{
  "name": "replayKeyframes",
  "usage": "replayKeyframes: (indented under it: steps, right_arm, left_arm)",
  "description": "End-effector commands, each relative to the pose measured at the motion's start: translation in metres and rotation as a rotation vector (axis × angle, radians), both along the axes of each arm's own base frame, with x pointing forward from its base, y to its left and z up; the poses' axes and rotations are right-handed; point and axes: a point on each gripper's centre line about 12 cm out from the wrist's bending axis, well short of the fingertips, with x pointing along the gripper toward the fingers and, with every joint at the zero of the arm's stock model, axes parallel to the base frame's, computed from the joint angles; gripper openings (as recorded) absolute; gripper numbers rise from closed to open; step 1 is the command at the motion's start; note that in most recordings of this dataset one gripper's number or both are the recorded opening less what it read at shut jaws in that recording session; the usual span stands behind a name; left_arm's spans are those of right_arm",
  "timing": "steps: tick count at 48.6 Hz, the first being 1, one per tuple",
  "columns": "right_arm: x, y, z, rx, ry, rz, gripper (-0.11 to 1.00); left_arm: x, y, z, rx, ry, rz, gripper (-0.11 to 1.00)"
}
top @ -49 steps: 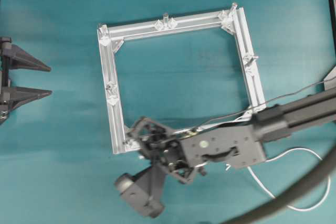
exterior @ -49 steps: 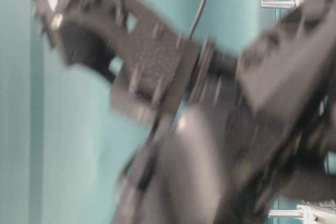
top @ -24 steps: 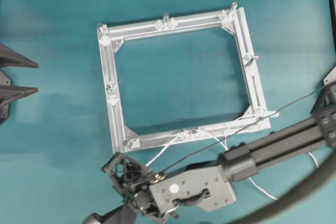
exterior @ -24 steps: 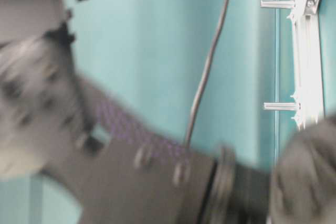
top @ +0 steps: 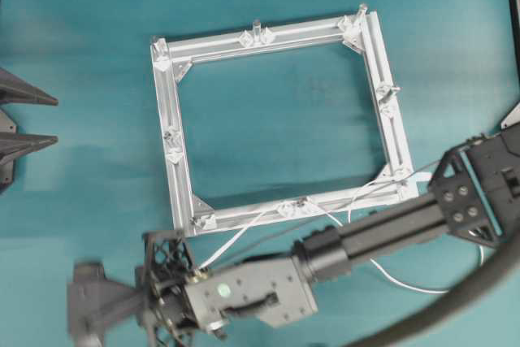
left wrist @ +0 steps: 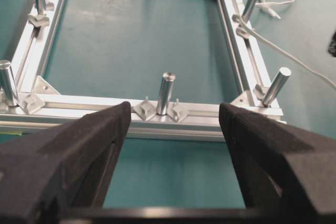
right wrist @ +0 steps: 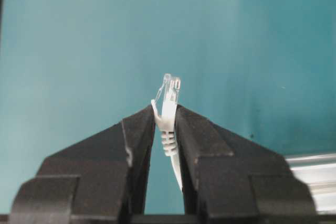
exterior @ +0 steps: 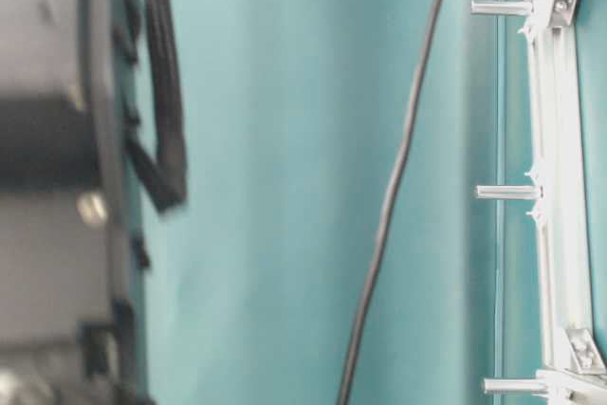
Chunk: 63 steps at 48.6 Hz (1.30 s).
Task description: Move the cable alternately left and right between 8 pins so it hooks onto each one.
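Note:
The square silver frame (top: 172, 103) lies mid-table with short upright pins (top: 255, 27) around it. The white cable (top: 240, 236) runs along the frame's near rail past the pin (top: 300, 201) there and off to the lower left. My right gripper (right wrist: 167, 109) is shut on the cable's clear plug (right wrist: 171, 88); in the overhead view that gripper (top: 85, 314) is blurred, below and left of the frame. My left gripper (top: 57, 120) stands open at the table's left edge, facing the frame. Between its fingers (left wrist: 100, 129) the wrist view shows a pin (left wrist: 166, 93) and the frame beyond.
A thick dark hose (top: 463, 298) curves across the bottom right, over a loose loop of cable. A thin dark wire (exterior: 398, 187) hangs beside the right arm (top: 390, 229). Pins (exterior: 507, 192) jut from the frame (exterior: 560, 139) in the table-level view.
My right gripper has swung from over the frame's lower-left corner down and left, off the frame, drawing the cable after it. The left gripper has drawn back slightly to the left.

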Motion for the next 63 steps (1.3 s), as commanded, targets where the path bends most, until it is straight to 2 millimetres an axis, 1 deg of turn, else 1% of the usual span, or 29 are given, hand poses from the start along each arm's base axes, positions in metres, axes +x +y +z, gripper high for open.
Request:
replayKeyframes:
  steps: [1,7,12,21,28,31,40,45,50,56,63]
  right_arm:
    - [0.009,-0.017,0.031,0.065,-0.067,-0.1,0.17]
    - [0.014,-0.04,0.031,0.136,-0.071,-0.273,0.17]
    - [0.017,-0.052,0.031,0.157,-0.084,-0.369,0.17]
    - [0.015,-0.072,0.027,0.183,-0.078,-0.565,0.17]
    - [0.011,-0.083,0.031,0.196,-0.112,-0.684,0.17]
    - [0.008,-0.089,0.03,0.193,-0.11,-0.715,0.17]
    - [-0.009,-0.113,0.026,0.224,-0.108,-0.783,0.17]
    - [-0.02,-0.124,0.031,0.266,-0.128,-0.825,0.17]
    - [-0.034,-0.131,0.031,0.298,-0.134,-0.856,0.17]
    - [-0.052,-0.137,0.026,0.319,-0.116,-0.902,0.17]
    - [-0.066,-0.154,0.021,0.297,-0.085,-0.927,0.17]
  left_arm:
    - [0.002,0.0,0.008,-0.001,-0.011,0.0,0.76]
    - [0.002,0.0,0.008,-0.001,-0.011,0.0,0.76]
    - [0.002,0.0,0.008,0.002,-0.011,-0.001,0.76]
    - [0.002,0.0,0.008,0.001,-0.011,-0.001,0.76]
    - [0.002,0.0,0.008,-0.001,-0.011,0.0,0.76]
    - [0.002,0.0,0.008,0.001,-0.011,0.0,0.76]
    - [0.002,0.0,0.008,-0.001,-0.011,0.0,0.76]
    - [0.002,0.0,0.008,-0.001,-0.011,0.0,0.76]
    - [0.002,0.0,0.008,-0.001,-0.011,0.0,0.76]
    - [0.002,0.0,0.007,-0.001,-0.009,0.0,0.76]
    - [0.002,0.0,0.008,0.001,-0.011,0.0,0.76]
